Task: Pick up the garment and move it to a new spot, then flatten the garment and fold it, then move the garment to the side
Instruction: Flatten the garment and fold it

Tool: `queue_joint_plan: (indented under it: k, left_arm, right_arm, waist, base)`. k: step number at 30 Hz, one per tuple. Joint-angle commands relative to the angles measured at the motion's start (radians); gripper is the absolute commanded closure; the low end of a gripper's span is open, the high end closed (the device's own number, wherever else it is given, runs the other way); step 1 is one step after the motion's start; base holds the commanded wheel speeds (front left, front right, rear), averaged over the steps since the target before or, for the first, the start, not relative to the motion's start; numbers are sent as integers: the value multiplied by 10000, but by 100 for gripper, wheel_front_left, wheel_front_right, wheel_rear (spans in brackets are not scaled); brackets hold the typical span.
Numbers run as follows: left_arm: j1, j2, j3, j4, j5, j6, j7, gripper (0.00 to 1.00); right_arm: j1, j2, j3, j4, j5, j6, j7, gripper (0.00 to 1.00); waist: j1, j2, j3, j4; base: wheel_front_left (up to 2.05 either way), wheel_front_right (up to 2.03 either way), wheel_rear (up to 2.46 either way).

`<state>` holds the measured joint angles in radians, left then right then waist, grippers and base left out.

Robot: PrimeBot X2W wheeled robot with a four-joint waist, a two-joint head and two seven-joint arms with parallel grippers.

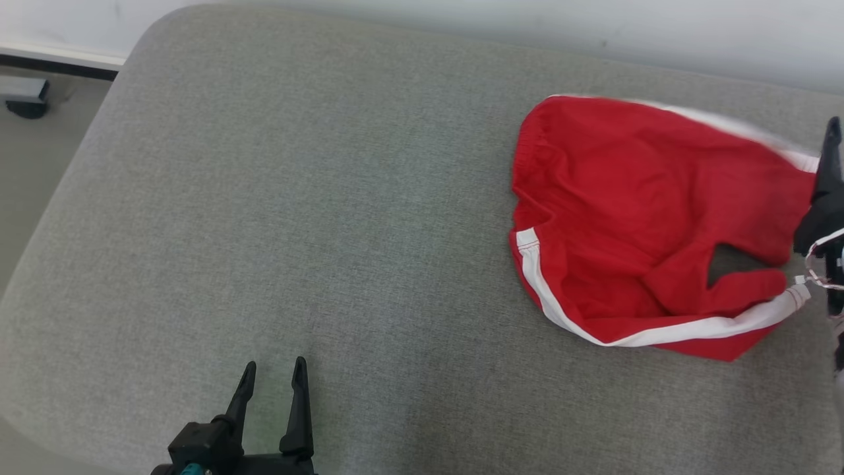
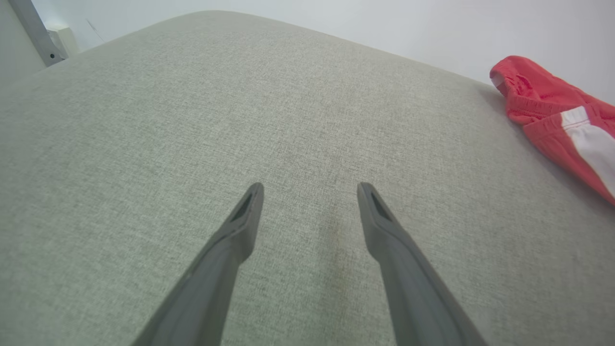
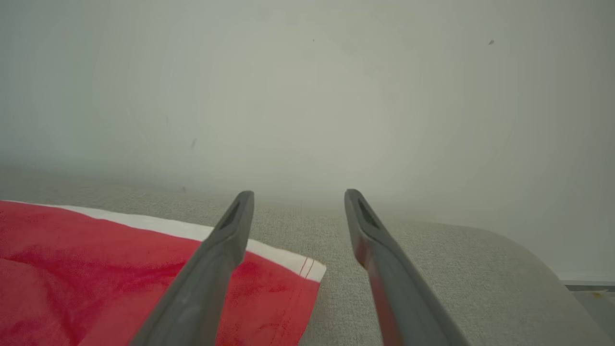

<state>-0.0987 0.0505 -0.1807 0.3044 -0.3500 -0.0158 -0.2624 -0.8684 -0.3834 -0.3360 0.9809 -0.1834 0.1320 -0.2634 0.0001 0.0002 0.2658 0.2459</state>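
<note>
Looking down from the head, the left pincer [image 1: 275, 361] hangs over bare grey cushion [image 1: 330, 198], its two dark fingers spread with nothing between them. The red garment [image 1: 633, 211], shorts with a white side stripe, lies crumpled well off to that pincer's right and farther forward. The right pincer [image 1: 829, 165] stands at the garment's right edge, partly cut off by the frame; from here I cannot tell whether it touches the cloth.

From the left wrist, the left pincer [image 2: 310, 185] is wide open above the cushion [image 2: 192, 96], holding nothing. The garment [image 2: 552, 110] sits ahead and to its right, well apart from the fingertips.

From the right wrist, the right pincer [image 3: 298, 192] is open too, its gap empty. The garment [image 3: 96, 269] lies below and to its left: the finger [image 3: 209, 269] on the view's left crosses over the cloth short of its corner, where the white stripe meets a stitched hem, while the other finger is over bare cushion [image 3: 432, 259]. That first finger hangs above the fabric. A pale wall [image 3: 307, 96] rises ahead of the fingertips.
</note>
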Motion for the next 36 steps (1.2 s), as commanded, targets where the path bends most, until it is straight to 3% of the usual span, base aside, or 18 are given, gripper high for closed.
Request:
queue_joint_plan:
  k: [1,6,12,18,25,36]
  left_arm:
    - [-65,-6,40,15,90,46,-33,0]
    - [-18,-3,177,15,244,4,-33,0]
    - [215,2,463,121,353,-127,-33,0]
    - [437,5,583,177,468,-245,-33,0]
    - [644,0,640,240,536,-358,-33,0]
    - [655,0,573,315,594,-390,-33,0]
  right_arm:
    - [221,247,-180,-185,-113,-30,1,0]
    - [1081,924,-468,-1161,208,-30,-1,0]
    - [2739,1828,225,-2728,1094,-30,-1,0]
    - [4407,2412,926,-3492,1942,-30,-4,0]
    - [5570,2669,1416,-3593,2483,-30,-4,0]
    - [5239,2836,1613,-3166,3185,-30,-3,0]
  waist:
    - [-1,-2,-45,-153]
    - [-1,-2,-338,-574]
    - [-1,-2,-875,-1192]
    - [-1,-2,-1278,-1697]
    - [-1,-2,-1494,-1894]
    - [-1,-2,-1367,-1645]
  base:
    - [0,0,0]
    - [0,0,0]
    - [0,0,0]
    - [0,0,0]
    - [0,0,0]
    - [0,0,0]
